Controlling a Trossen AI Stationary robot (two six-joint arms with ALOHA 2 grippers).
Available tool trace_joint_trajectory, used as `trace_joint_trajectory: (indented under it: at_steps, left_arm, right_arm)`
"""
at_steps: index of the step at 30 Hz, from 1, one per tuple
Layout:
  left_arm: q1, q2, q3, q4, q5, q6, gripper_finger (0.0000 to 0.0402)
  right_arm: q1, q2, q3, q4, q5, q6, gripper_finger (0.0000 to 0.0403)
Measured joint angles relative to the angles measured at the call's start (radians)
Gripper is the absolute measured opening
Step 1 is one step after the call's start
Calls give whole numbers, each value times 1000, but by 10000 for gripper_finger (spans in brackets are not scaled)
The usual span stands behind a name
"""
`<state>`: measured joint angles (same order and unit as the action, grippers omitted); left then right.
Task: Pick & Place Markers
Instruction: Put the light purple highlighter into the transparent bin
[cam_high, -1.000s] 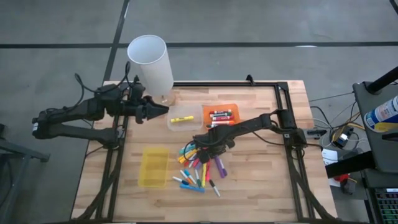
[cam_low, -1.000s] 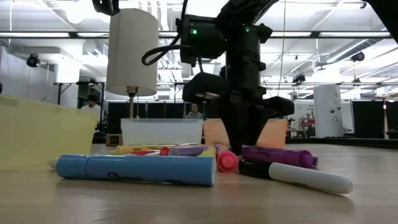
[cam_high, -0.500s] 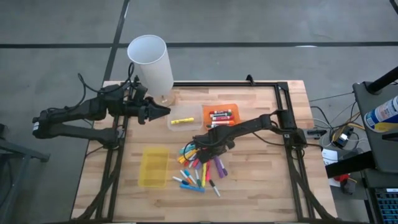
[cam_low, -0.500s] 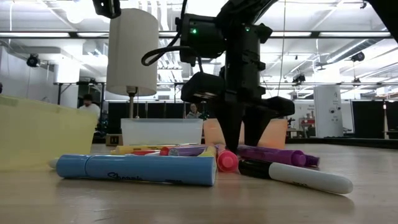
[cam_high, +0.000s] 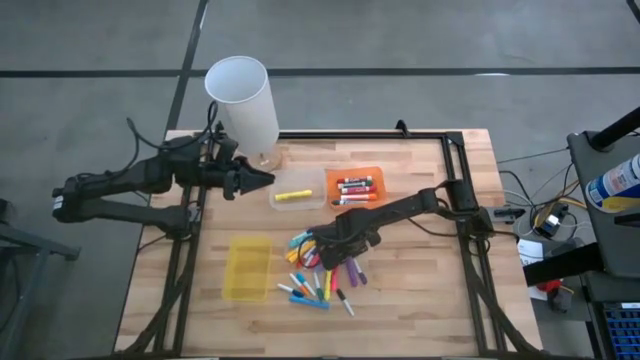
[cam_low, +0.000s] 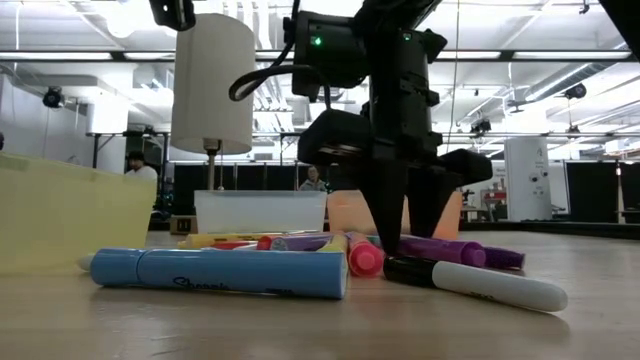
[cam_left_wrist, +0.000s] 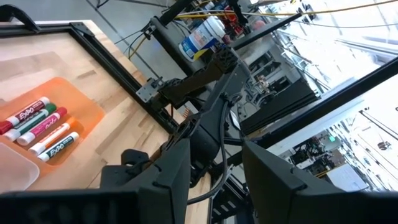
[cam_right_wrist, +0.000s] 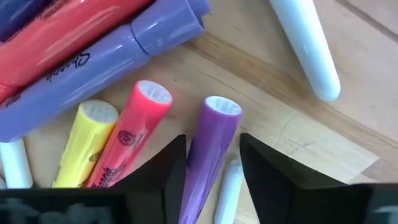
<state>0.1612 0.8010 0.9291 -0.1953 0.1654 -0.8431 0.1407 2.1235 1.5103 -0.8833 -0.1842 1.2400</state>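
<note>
Left gripper (cam_high: 262, 179) hangs idle, jaws apart and empty, near the bench's far-left corner by the clear tray (cam_high: 297, 189), while right gripper (cam_high: 322, 247) sits mid-bench over the loose markers (cam_high: 318, 270), jaws spread astride a purple marker (cam_right_wrist: 208, 149), probably lining up a grab.

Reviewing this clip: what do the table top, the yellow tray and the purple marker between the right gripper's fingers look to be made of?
Table top: pale wood planks, visible grain, matte. Yellow rectangular tray: likely thin plastic, translucent. Purple marker: smooth plastic barrel with a slight sheen.
</note>
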Motion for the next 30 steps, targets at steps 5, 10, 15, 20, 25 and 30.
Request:
trace_joint_trajectory:
  at_steps: [5, 10, 15, 20, 25, 30]
  left_arm:
    - [0, 15, 0, -2, 0, -1, 139]
    - [0, 22, 0, -2, 11, -21, 139]
    - [-1, 18, 0, 1, 28, -24, 139]
    - [-1, 15, 0, 3, 29, -19, 139]
    - [0, 14, 0, 60, 78, -18, 139]
    - [-1, 21, 0, 159, 114, -16, 139]
  right_arm:
    - [-19, 0, -8, 12, -12, -40, 79]
    - [-35, -2, -16, 28, -19, -87, 53]
    - [-38, -23, -3, 34, 6, -100, 53]
    - [-40, -107, 32, 40, 53, -99, 53]
    - [-43, -234, 70, 42, 180, -94, 53]
    - [-55, -382, 86, 120, 297, -72, 53]
